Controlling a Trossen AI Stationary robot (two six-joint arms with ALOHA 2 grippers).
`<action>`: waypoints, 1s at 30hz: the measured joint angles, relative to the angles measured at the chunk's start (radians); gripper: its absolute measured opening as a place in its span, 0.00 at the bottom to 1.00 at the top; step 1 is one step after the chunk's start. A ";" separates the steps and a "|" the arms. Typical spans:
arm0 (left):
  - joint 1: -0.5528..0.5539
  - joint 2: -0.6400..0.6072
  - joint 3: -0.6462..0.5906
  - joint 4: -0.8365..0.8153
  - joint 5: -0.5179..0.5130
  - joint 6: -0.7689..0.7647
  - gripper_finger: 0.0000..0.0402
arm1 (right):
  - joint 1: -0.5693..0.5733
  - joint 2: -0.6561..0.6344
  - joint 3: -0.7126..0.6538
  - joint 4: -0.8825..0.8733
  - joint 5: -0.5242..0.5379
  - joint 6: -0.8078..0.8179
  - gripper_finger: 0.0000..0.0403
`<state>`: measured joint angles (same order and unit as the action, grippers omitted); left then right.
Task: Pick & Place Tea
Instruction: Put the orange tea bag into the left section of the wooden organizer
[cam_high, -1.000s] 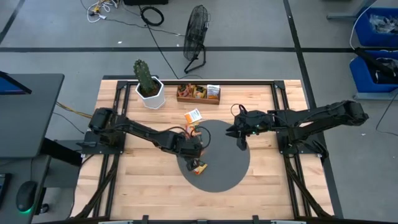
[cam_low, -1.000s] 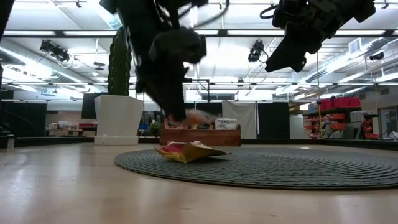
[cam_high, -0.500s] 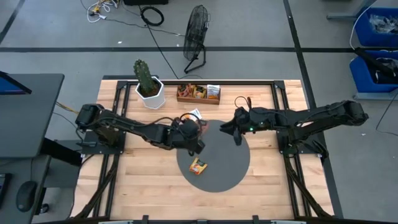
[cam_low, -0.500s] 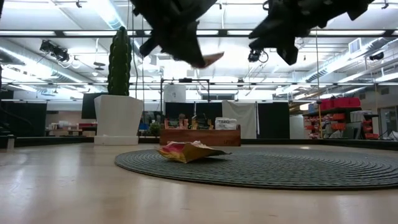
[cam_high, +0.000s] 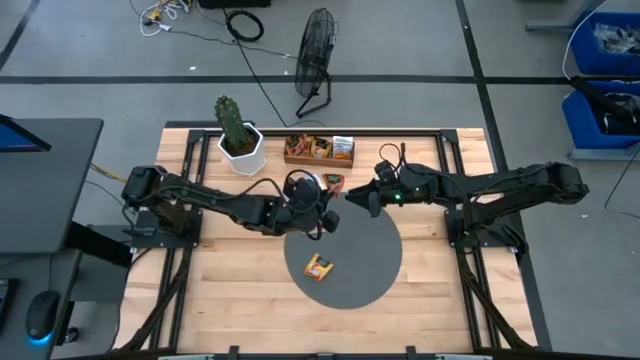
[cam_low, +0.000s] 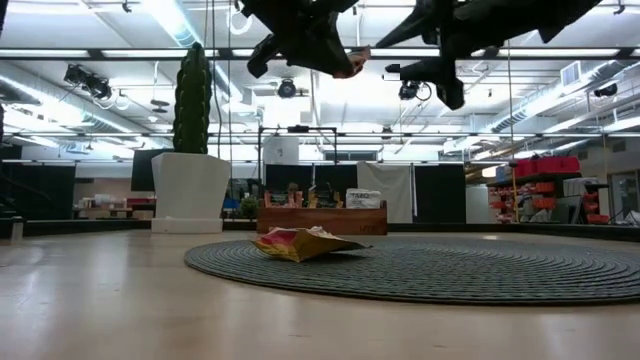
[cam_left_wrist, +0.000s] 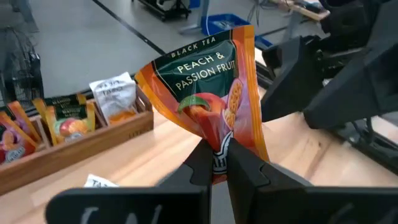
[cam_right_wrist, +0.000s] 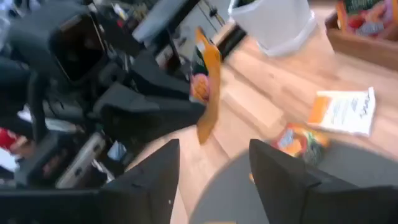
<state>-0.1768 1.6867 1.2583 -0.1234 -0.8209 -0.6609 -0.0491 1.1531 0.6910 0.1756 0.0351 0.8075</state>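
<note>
The left arm has lifted off the grey mat (cam_high: 345, 255) toward the wooden tray (cam_high: 318, 150), its left tool (cam_left_wrist: 217, 163) clenched on an orange peach-and-passion-fruit tea sachet (cam_left_wrist: 208, 102) — held high over the surface. The right tool (cam_right_wrist: 214, 171) has swung in to face it, fingers now spread; a handover looks likely. The sachet hangs just beyond those fingers, untouched.
</note>
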 joint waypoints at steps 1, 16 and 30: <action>0.005 0.000 0.000 0.003 -0.002 0.000 0.07 | -0.004 0.007 0.000 0.025 0.001 0.000 0.50; 0.035 0.000 0.000 0.009 -0.002 0.003 0.07 | -0.073 0.091 0.000 0.148 0.005 0.052 0.43; 0.053 0.000 0.000 0.022 0.000 0.003 0.07 | -0.090 0.115 0.000 0.203 0.000 0.075 0.30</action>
<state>-0.1235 1.6867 1.2587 -0.1013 -0.8210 -0.6582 -0.1389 1.2678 0.6910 0.3786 0.0351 0.8820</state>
